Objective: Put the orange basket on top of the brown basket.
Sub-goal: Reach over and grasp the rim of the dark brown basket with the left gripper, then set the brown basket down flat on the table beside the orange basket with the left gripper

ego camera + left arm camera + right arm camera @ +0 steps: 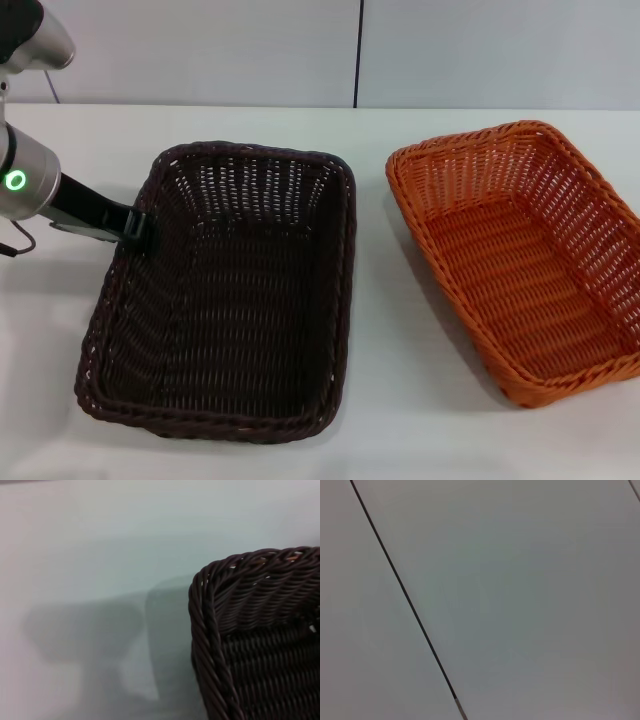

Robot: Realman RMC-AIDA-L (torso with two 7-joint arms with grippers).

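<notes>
The left tool (135, 228) sits at the left rim of the brown basket (225, 300), touching or gripping its edge; how far it is open cannot be told. The brown basket rests on the white bench (380, 400), with the orange basket (525, 255) beside it to the right, apart. The right tool is out of view.

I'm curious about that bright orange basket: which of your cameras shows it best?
The head view: the orange basket sits whole on the table, right of the brown basket. The left wrist view shows only a brown basket corner; the right wrist view shows just a plain pale surface.
</notes>
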